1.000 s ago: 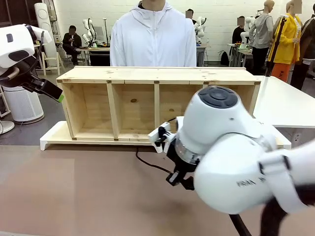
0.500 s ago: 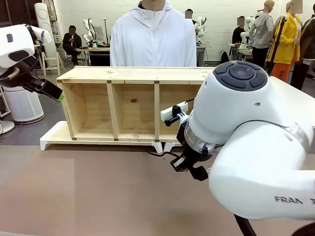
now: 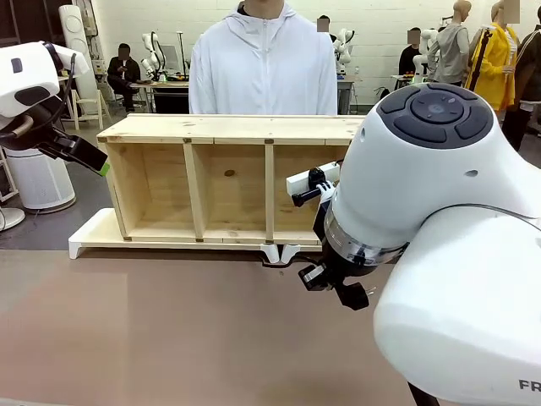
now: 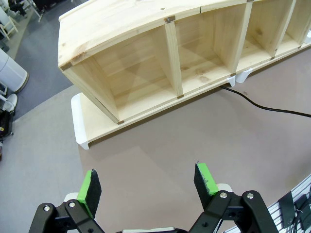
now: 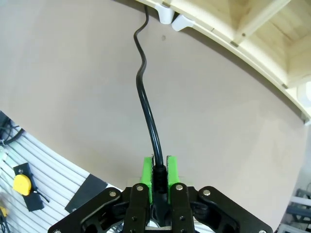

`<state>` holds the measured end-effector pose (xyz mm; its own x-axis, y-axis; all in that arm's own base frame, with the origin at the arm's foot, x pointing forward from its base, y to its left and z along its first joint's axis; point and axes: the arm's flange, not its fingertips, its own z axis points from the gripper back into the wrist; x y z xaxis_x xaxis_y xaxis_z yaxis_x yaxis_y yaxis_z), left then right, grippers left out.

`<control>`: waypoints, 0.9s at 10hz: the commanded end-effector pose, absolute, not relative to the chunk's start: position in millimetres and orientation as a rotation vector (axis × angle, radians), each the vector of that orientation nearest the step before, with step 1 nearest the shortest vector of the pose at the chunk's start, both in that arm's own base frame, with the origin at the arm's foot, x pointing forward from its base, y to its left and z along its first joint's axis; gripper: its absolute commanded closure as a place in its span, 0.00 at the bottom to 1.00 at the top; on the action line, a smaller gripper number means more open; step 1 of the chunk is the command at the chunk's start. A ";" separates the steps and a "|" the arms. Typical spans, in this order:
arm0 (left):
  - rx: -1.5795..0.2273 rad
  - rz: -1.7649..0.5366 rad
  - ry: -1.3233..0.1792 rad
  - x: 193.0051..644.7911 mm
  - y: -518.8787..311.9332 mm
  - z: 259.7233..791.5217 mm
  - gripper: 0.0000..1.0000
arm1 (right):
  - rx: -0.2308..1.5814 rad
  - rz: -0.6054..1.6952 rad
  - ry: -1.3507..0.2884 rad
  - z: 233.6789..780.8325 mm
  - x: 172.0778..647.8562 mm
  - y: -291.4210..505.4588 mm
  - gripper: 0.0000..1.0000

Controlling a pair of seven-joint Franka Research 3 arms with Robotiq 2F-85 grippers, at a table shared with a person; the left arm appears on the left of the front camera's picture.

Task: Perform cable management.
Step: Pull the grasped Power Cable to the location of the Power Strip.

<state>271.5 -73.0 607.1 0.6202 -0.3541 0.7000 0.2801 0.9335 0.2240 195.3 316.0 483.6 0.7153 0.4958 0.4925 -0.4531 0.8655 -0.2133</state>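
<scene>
Right wrist view: I see my right gripper (image 5: pixel 159 167) clamped on the cable (image 5: pixel 146 104), which runs away across the brown surface (image 5: pixel 63 73) to the white base (image 5: pixel 171 18) under the wooden shelf (image 5: pixel 272 29). Left wrist view: my left gripper (image 4: pixel 148 180) hangs above the surface, jaws spread wide, facing the shelf's end compartment.

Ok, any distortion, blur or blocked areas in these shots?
Front view: sharp, but the right arm near the lens blocks the lower right. Left wrist view: wooden shelf bowed by the wide lens. Right wrist view: cable in the right gripper sharp.
</scene>
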 end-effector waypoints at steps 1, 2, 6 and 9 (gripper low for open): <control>0.105 -0.371 -0.834 273.2 -73.0 607.6 0.00 | -0.073 0.535 -0.560 481.4 199.6 316.0 0.85; 0.105 -0.371 -0.834 273.2 -73.0 607.6 0.00 | -0.073 0.535 -0.560 481.4 199.6 316.0 0.85; 0.105 -0.371 -0.834 273.2 -73.0 607.6 0.00 | -0.080 0.528 -0.565 482.6 196.0 316.1 0.85; 0.105 -0.371 -0.834 273.2 -73.0 607.6 0.00 | -0.067 0.239 -0.615 517.5 192.5 209.8 0.85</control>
